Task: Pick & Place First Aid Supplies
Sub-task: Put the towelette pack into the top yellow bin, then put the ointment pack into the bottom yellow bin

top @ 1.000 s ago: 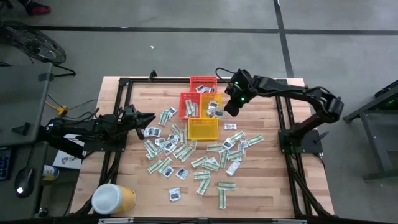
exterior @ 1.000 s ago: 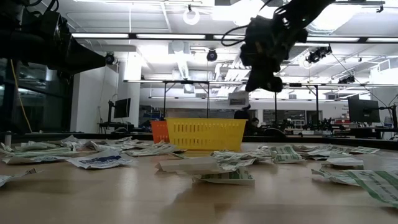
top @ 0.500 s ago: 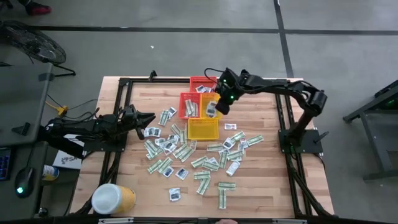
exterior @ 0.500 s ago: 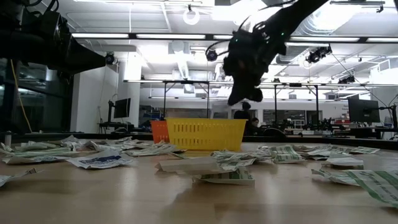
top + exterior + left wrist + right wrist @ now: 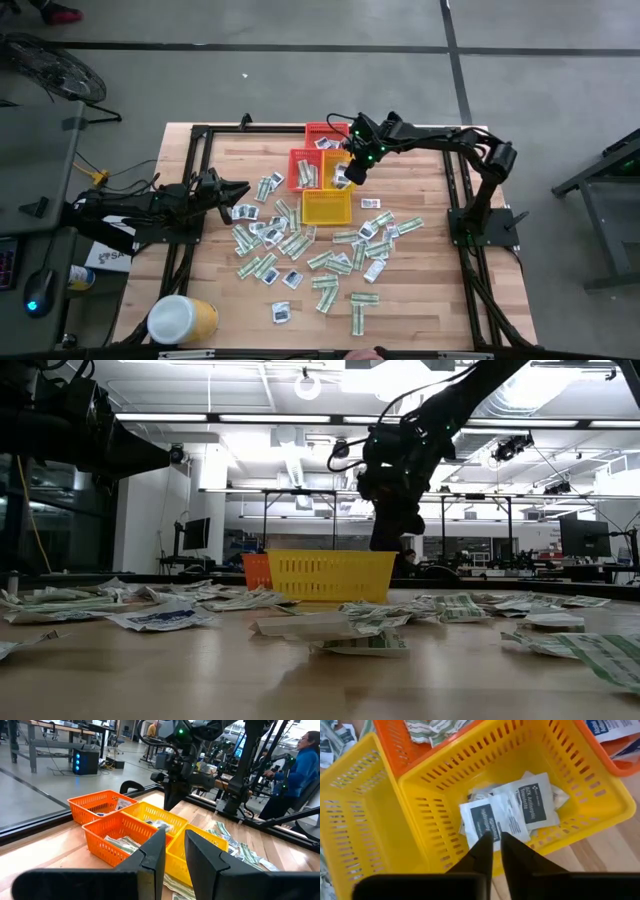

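R gripper (image 5: 493, 845) is hovering over the yellow basket (image 5: 580, 815), fingers a sliver apart, nothing clamped. White packets (image 5: 507, 812) are lying inside; lots more (image 5: 330, 262) scattered on the table. They're looking light, thin, floppy, prob slippery, so pinching an edge seems best. L gripper (image 5: 172, 847) is waiting at the table's left, slightly apart.

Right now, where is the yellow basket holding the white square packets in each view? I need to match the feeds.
High view: yellow basket, upper centre, under the right gripper.
Low view: not visible; the empty front yellow basket blocks it.
Left wrist view: middle basket of the cluster, below the right gripper.
Right wrist view: centre, white square packets inside.
Shared landmark: the empty front yellow basket beside it.
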Controlling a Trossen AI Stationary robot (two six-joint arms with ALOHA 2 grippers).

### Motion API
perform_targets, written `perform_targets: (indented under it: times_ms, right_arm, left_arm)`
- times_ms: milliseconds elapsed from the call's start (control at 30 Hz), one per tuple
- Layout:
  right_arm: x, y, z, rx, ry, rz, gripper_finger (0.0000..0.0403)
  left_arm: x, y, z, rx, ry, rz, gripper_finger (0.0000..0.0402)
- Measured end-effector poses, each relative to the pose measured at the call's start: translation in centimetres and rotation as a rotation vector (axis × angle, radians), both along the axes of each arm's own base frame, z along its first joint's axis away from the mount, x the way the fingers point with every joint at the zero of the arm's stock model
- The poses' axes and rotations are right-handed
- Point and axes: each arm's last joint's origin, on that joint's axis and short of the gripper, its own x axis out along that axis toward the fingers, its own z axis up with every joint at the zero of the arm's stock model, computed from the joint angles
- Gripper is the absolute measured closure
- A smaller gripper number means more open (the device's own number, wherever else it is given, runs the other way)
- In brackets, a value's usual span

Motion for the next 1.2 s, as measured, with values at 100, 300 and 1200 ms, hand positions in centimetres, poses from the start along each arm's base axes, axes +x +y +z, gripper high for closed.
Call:
perform_targets:
  times_ms: [100, 300, 1200]
  right_arm:
    - [0.0, 0.0, 0.0, 0.005, 0.003, -0.014, 0.0334]
    - [-1.2, 0.6, 0.9, 0.021, 0.087, -0.073, 0.0279]
    - [-5.0, 7.6, -3.8, -0.238, 0.308, 0.441, 0.0259]
  left_arm:
    - [0.0, 0.0, 0.0, 0.000, 0.000, 0.000, 0.0328]
    - [0.0, 0.0, 0.0, 0.000, 0.000, 0.000, 0.0328]
    - [0.0, 0.0, 0.0, 0.000, 0.000, 0.000, 0.0328]
